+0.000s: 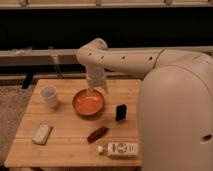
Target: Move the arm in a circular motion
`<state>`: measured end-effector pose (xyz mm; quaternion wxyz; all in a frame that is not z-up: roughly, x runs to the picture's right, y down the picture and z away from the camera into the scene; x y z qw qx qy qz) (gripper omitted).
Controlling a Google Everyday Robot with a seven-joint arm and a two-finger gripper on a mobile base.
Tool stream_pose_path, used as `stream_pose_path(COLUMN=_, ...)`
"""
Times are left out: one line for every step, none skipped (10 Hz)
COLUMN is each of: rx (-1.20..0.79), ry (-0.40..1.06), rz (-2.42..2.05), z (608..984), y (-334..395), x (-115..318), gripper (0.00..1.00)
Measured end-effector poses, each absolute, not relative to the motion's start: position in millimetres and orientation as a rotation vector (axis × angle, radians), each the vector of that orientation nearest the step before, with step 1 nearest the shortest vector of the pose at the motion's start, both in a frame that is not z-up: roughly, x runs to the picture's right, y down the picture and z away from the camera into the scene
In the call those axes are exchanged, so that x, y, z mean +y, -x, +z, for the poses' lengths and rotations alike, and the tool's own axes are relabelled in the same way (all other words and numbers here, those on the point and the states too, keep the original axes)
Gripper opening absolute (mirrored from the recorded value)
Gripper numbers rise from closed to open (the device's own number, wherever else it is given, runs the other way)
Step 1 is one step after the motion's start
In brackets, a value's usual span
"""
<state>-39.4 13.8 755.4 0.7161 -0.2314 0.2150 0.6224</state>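
Note:
My cream-white arm (150, 60) fills the right side of the camera view and reaches left across the back of the wooden table (65, 145). Its rounded elbow joint (92, 52) sits above the table's far edge. The short end segment hangs down from the elbow, and the gripper (92, 87) hangs well above an orange bowl (88, 103).
On the table stand a white cup (49, 95) at the left, a small black box (120, 112) right of the bowl, a reddish-brown bar (97, 134), a white bottle lying flat (119, 149) near the front edge and a pale flat packet (42, 133) at front left. A dark bench stands behind.

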Motion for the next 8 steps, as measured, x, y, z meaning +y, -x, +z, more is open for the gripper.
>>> stream_pose_path(rx=0.475, ry=0.512, rz=1.378, z=754, y=40, x=15, gripper=0.65)
stream_pose_path(rx=0.471, ry=0.517, rz=1.374, z=752, y=49, x=16, gripper=0.65)
stream_pose_path(rx=0.463, ry=0.521, rz=1.368, z=751, y=57, x=17, gripper=0.65)
stream_pose_path(rx=0.459, ry=0.525, rz=1.365, z=753, y=56, x=14, gripper=0.65)
stream_pose_path(rx=0.46, ry=0.522, rz=1.363, z=755, y=50, x=11, gripper=0.65)
stream_pose_path(rx=0.459, ry=0.523, rz=1.36, z=756, y=50, x=11, gripper=0.65)
stream_pose_path(rx=0.459, ry=0.527, rz=1.355, z=752, y=54, x=15, gripper=0.65)
stream_pose_path(rx=0.456, ry=0.527, rz=1.357, z=749, y=57, x=18, gripper=0.65)
